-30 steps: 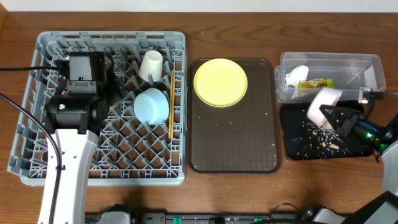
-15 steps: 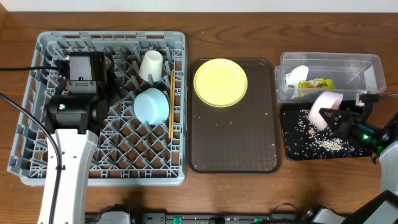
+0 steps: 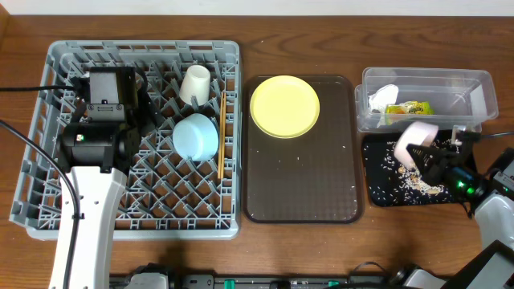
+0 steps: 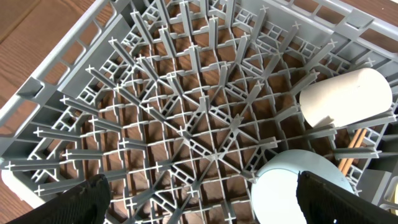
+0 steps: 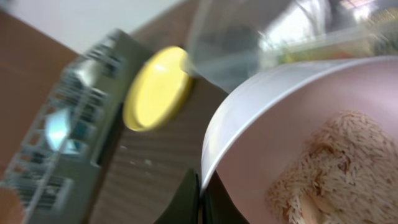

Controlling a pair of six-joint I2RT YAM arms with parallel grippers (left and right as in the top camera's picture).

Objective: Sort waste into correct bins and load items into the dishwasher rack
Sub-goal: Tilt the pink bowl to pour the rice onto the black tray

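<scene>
While pinched by its rim in right end effector, could slip, dumping small white bowl and crumbs past black tray onto tabletop. Nothing in wide-open left end effector.

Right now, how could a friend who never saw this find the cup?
Find the big grey rack on the left. Near its far right corner a cream cup lies tipped among the pegs, behind the light blue bowl. It alone is a pale tube; the bowl is round and blue.
</scene>
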